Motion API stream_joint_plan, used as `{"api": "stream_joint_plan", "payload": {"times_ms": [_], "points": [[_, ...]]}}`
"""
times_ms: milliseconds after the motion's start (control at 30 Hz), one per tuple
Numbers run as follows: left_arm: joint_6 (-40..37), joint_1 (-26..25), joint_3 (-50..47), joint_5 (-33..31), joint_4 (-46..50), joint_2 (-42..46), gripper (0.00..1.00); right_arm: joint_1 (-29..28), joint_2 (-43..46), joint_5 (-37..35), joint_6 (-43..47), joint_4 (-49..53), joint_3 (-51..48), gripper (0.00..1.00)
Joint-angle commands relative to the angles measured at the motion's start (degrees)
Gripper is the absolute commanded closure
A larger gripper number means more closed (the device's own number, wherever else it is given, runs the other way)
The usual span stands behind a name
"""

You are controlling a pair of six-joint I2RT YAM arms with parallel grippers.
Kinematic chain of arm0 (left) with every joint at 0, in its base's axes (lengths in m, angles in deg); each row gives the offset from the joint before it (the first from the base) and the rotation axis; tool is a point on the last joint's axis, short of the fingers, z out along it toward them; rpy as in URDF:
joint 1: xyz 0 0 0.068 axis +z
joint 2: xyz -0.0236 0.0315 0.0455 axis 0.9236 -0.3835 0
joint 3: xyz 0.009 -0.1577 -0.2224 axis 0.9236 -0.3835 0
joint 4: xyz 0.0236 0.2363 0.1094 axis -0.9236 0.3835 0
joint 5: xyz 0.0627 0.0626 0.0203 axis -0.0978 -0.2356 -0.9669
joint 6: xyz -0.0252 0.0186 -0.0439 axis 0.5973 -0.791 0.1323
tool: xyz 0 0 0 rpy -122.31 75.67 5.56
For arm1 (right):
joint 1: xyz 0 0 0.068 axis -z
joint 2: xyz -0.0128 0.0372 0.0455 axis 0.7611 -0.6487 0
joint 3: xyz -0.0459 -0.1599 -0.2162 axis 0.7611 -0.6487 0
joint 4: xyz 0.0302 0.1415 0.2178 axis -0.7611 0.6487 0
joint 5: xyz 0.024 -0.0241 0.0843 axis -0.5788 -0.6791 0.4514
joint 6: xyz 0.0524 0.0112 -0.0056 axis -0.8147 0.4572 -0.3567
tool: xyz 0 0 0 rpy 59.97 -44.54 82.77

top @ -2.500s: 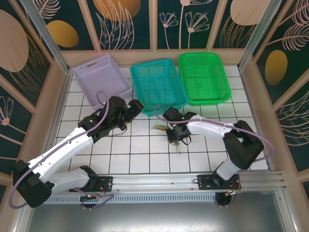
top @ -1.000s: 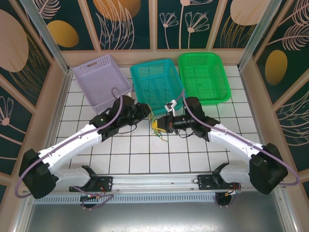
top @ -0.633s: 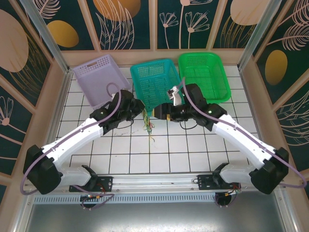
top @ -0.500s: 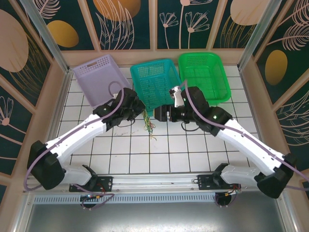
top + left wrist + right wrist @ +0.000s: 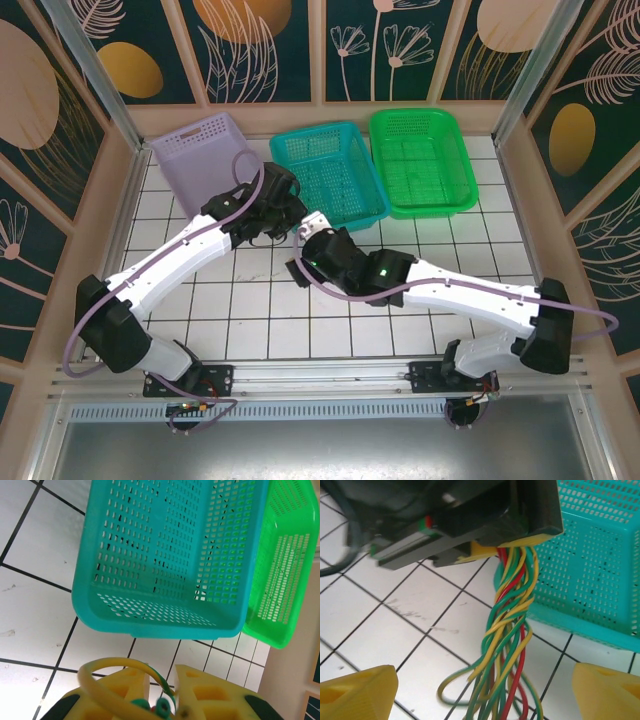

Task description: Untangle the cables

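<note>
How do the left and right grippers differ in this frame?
The left gripper is shut on the cables; the right gripper is open, holding nothing. The left gripper's fingers sit close around them; the right gripper's fingers are spread wide, the twisted cables between them untouched. Both have yellow fingers and are near the teal basket.

We see bare tiles (image 5: 385, 625) on one side of the hanging cables (image 5: 512, 605), teal basket (image 5: 585, 555) wall close on the other, left gripper (image 5: 512, 545) capping above. Right arm (image 5: 450, 290) spans mid-table.
</note>
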Motion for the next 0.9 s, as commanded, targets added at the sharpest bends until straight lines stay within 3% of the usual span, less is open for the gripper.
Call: {"api": "stream_joint_plan", "payload": {"times_ms": [0, 200, 300, 367, 400, 500, 633, 733, 867], "points": [[1.01, -0.22, 2.45, 2.09, 1.51, -0.4, 1.0, 0.67, -2.91, -5.47, -0.13, -1.92, 0.47, 0.13], [1.12, -0.22, 3.8, 3.7, 1.86, -0.02, 1.0, 3.21, -7.04, -10.05, -2.63, -0.91, -1.43, 0.42], [0.89, -0.24, 4.05, 4.35, 2.31, -0.02, 1.0, 3.91, -6.75, -10.1, -2.07, -2.59, -1.94, 0.71], [0.65, -0.22, 3.92, 4.14, 2.61, 0.3, 1.0, 4.33, -5.27, -7.07, -1.48, -3.57, -1.4, 0.96], [0.34, -0.14, 4.03, 3.61, 2.98, 0.46, 1.0, 4.72, -4.1, -5.24, -1.39, -3.91, -1.05, 1.0], [-1.98, 0.57, 4.62, 2.08, 3.54, 1.07, 1.0, 8.89, 1.07, 10.55, -3.5, -5.3, -1.24, 1.0], [-9.4, 3.01, 4.19, 1.89, -2.34, 3.15, 1.0, 22.52, 9.35, 49.09, -14.43, -14.11, -8.68, 1.0], [-17.53, 5.1, 1.61, 5.82, -12.49, 5.4, 1.0, 30.93, 12.25, 76.62, -32.8, -33.05, -19.06, 1.0], [-26.04, 8.17, -3.45, 12.84, -24.98, 8.28, 1.0, 32.87, 12.45, 89.92, -52.59, -51.85, -25.3, 1.0]]}}
